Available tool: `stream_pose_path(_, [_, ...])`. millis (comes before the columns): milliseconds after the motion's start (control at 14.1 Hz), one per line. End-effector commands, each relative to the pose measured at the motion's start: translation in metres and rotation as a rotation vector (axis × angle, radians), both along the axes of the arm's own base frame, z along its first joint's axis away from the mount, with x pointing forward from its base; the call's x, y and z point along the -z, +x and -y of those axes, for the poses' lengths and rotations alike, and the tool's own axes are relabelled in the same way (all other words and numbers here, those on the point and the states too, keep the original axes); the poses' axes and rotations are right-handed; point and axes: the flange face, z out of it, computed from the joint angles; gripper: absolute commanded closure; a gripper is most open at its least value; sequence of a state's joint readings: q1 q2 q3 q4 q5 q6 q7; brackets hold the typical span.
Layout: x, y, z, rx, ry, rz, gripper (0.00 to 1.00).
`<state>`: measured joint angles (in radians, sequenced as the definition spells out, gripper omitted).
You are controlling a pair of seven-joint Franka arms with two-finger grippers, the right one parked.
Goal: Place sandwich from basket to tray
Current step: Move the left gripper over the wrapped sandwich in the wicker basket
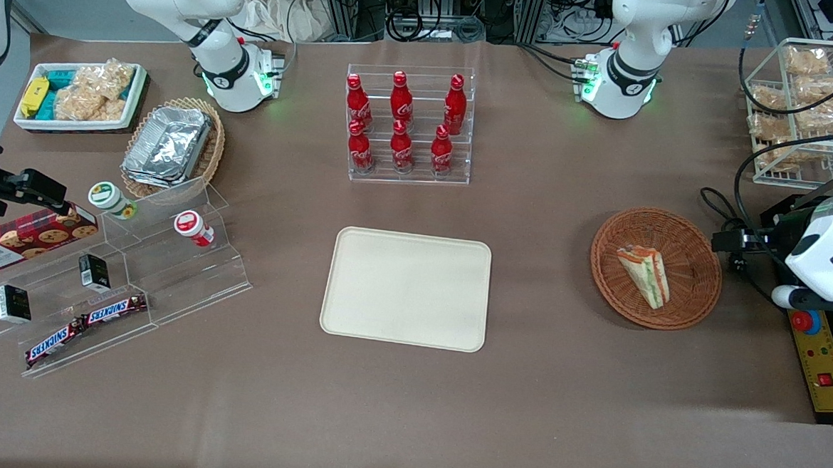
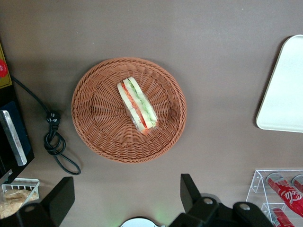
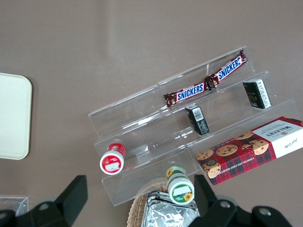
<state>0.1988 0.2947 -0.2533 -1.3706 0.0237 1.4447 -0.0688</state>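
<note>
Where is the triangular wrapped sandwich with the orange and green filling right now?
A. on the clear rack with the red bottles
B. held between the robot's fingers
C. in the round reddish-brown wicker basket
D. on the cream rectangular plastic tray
C. The triangular wrapped sandwich lies inside the round reddish-brown wicker basket, while the cream rectangular plastic tray holds nothing and the left arm's gripper hangs open above the basket, touching nothing.

Mostly matt surfaces here, with a few shiny bits

The worktop [image 1: 537,383] is covered in a matt brown sheet, the basket [image 1: 699,277] is woven from rough reddish-brown wicker, and the tray [image 1: 404,326] is seen as smooth matt cream plastic. The sandwich [image 1: 644,276] is wrapped in clear glossy film. The hand [image 2: 125,201], held above the basket with fingers spread, is finished in matt black plastic. Glossy red bottles [image 1: 402,123] are kept in a clear acrylic rack [image 1: 409,175].
</note>
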Motion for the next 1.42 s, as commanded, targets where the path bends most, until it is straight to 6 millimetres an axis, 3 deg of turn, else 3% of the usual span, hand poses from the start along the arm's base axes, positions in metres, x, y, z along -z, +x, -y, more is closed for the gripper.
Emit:
stream_pose_path(0, [-0.007, 0.002, 0.001, 0.0, 0.01, 0.001, 0.01])
stream_pose_path(213, [-0.004, 0.001, -0.005, 0.023, 0.008, -0.005, 0.01])
stream_pose_path(426, [0.013, 0.003, -0.001, 0.031, 0.007, -0.035, 0.01])
stream_pose_path(852, [0.083, -0.006, 0.018, 0.019, 0.003, -0.14, 0.01])
stream_pose_path(1350, [0.146, -0.01, 0.012, -0.055, 0.036, -0.092, 0.01])
